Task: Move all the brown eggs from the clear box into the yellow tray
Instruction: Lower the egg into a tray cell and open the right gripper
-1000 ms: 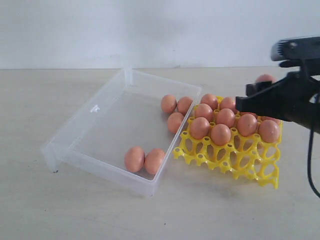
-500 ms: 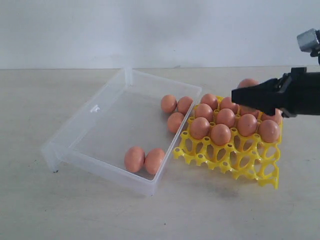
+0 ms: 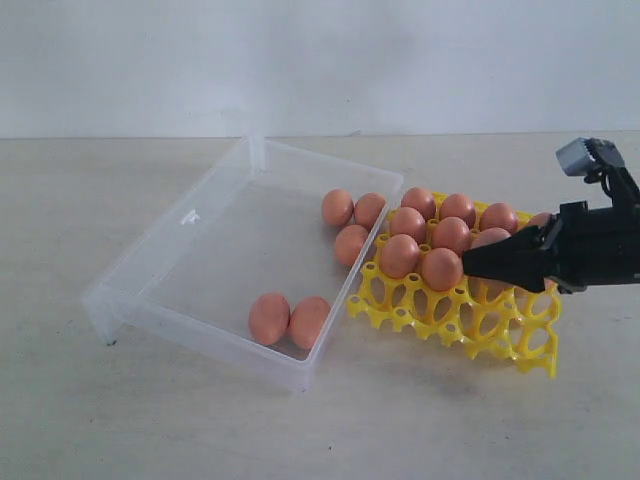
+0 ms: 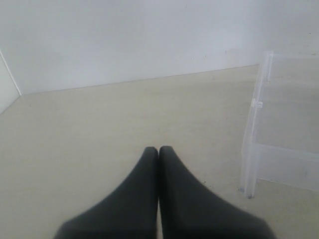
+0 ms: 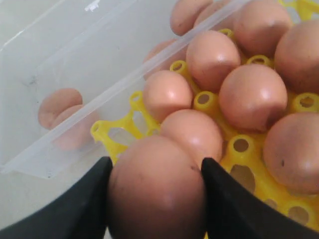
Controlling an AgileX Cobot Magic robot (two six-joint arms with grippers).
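The right hand (image 5: 156,169) pinches one brown egg (image 5: 157,199) low above the front part of the yellow tray (image 3: 552,345). The tray's back cells hold other brown eggs (image 3: 441,268). Five more lie in the clear box (image 3: 180,320). The left hand (image 4: 158,152) is pressed together above the surface (image 4: 89,124), beside the box.

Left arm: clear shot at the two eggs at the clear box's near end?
Probably yes. The left gripper sits shut and empty outside the clear box, which is open-topped; the two eggs lie apart from the rest, and the right gripper is over the yellow tray.
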